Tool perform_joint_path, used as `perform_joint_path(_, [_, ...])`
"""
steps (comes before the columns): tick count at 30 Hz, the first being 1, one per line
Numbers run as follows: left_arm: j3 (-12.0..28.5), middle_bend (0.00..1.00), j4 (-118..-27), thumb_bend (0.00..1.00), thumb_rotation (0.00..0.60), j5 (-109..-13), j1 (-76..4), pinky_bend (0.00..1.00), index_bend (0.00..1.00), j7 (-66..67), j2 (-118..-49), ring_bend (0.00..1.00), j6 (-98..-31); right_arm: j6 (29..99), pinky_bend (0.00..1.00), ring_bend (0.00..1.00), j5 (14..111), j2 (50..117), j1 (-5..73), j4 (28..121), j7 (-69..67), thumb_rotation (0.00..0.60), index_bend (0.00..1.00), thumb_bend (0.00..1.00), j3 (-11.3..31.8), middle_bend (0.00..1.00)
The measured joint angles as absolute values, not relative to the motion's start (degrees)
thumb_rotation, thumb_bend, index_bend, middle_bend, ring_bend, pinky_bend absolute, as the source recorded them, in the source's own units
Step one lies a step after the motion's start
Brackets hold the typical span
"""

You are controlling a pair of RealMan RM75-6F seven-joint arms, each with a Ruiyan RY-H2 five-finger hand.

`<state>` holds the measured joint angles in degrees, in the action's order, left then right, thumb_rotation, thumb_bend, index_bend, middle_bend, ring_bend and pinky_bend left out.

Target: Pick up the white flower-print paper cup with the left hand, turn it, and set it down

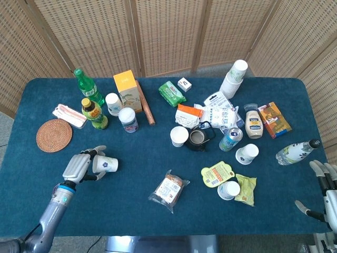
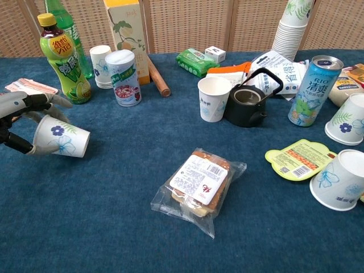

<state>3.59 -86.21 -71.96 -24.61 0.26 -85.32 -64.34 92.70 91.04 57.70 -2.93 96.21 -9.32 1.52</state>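
The white flower-print paper cup [image 1: 105, 164] [image 2: 61, 140] lies tipped on its side at the near left of the table, its mouth toward my left hand [image 1: 77, 167] [image 2: 20, 124]. That hand grips the cup's rim end, thumb below and fingers over the top. Whether the cup touches the cloth I cannot tell. My right hand [image 1: 322, 185] shows only at the lower right edge of the head view, off the table, fingers spread and holding nothing.
Near the cup stand a yellow-capped green drink bottle [image 2: 62, 60], a lidded jar [image 2: 124, 70] and a woven coaster [image 1: 53, 135]. A wrapped pastry [image 2: 199, 185] lies at centre front. A kettle [image 2: 246, 104], a can [image 2: 309, 90] and other paper cups [image 2: 339, 180] crowd the right.
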Motion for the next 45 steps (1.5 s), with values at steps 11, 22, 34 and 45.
perform_joint_path(11, [3.33, 0.00, -98.29, 0.31, 0.600, -62.99, -24.41, 0.00, 0.11, 21.14, -79.62, 0.00, -65.78, 92.84, 0.07, 0.00, 91.34, 57.67, -2.99, 96.39, -9.08, 0.600, 0.00, 0.09, 1.40, 0.00])
perform_joint_path(22, [4.70, 0.00, -102.27, 0.31, 0.600, -57.93, -28.46, 0.00, 0.09, 34.36, -80.23, 0.00, -65.53, 92.87, 0.07, 0.00, 91.38, 57.51, -3.00, 96.42, -9.41, 0.600, 0.00, 0.10, 1.39, 0.00])
perform_joint_path(34, [5.60, 0.00, -105.23, 0.31, 0.600, -45.14, -35.02, 0.00, 0.08, 51.12, -85.60, 0.00, -67.58, 92.81, 0.07, 0.00, 91.11, 57.29, -3.01, 96.19, -10.44, 0.600, 0.00, 0.09, 1.46, 0.00])
perform_joint_path(45, [6.15, 0.01, -104.15, 0.31, 0.600, -39.19, -38.53, 0.00, 0.09, 54.87, -88.36, 0.00, -70.42, 92.66, 0.07, 0.00, 90.73, 57.06, -2.97, 95.95, -11.44, 0.600, 0.00, 0.10, 1.59, 0.00])
